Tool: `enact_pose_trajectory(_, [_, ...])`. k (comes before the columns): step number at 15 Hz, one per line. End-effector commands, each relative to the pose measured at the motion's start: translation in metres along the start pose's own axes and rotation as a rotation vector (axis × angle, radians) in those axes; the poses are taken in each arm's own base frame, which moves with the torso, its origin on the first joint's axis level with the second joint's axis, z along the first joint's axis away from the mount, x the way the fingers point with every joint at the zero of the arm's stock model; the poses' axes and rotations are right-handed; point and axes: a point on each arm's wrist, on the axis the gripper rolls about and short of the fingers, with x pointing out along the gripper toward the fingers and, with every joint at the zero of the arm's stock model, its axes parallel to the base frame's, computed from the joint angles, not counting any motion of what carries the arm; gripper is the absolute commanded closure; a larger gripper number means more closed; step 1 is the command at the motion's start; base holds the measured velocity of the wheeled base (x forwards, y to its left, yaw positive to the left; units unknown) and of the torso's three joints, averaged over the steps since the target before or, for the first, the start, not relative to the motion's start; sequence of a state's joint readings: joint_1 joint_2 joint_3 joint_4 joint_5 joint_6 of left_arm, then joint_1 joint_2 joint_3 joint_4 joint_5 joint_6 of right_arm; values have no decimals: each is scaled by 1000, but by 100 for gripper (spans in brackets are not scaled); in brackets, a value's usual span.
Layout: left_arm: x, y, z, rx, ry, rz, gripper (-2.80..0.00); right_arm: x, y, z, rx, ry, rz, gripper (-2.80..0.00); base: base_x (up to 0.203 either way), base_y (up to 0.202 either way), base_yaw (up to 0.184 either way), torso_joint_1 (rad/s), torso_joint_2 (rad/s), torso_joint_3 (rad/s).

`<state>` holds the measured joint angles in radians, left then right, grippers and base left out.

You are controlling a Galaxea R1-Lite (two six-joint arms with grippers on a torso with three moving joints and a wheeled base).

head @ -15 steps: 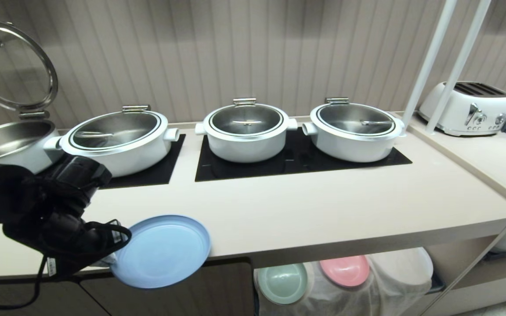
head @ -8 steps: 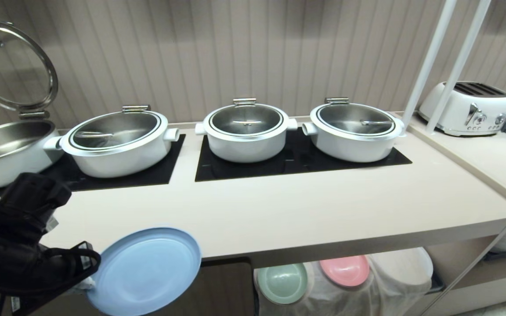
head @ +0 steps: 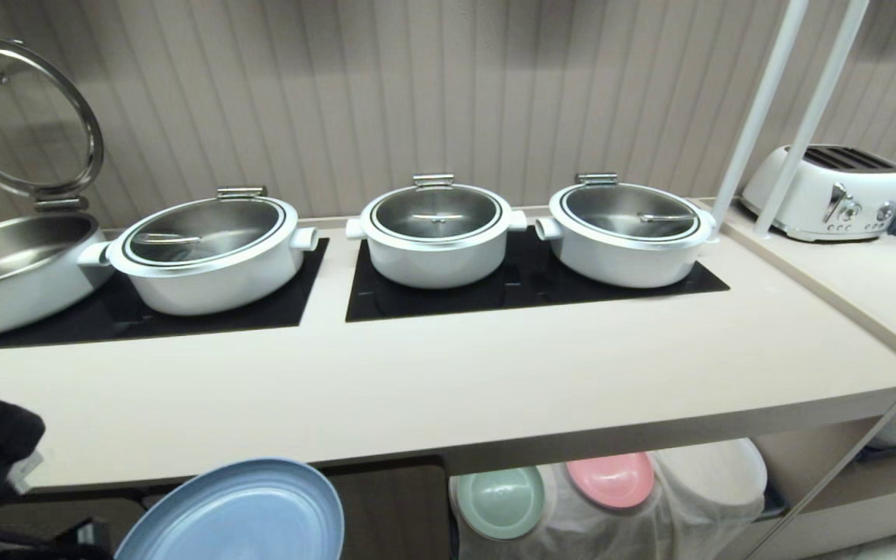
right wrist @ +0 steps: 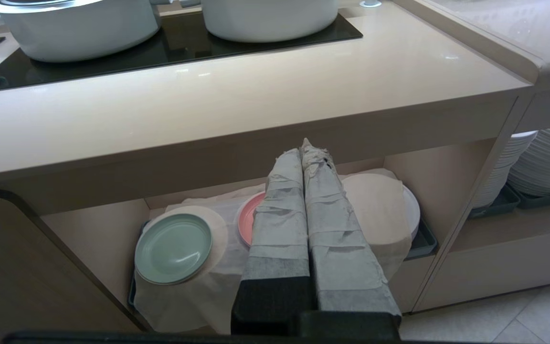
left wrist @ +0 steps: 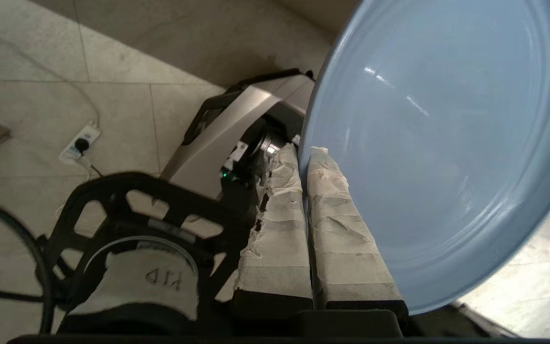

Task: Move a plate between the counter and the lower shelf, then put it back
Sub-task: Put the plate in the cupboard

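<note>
- Counter (head: 495, 373): long beige worktop spanning mid-frame, two black inset panels, four white pots on them.
- Lower shelf (right wrist: 112, 239): open compartment under the counter, draped white cloth, pale green plate (head: 500, 502) and pink plate (head: 611, 478) on it.
- Plate (head: 234, 513): light blue, bottom left of the head frame, below the counter's front edge, tilted.
- Left gripper (left wrist: 306, 157): taped fingers clamped on the plate's rim.
- Right gripper (right wrist: 306, 148): fingers pressed together, empty, before the shelf.
</note>
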<state>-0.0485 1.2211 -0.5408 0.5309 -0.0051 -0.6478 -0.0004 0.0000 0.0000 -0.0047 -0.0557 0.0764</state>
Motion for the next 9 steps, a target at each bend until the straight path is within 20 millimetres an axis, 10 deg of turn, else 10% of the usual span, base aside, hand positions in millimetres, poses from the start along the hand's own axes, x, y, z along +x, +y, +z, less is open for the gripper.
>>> enact_pose_trajectory(1, [-6,9,-12,0,-22,-18,0,0,0,0,0,0,0,0,0,0,0,0,0,0])
enact_pose_trajectory(9, [-12,16,-24,18,-20,-48,0,0,0,0,0,0,1,0,0,0,0,0,0,0])
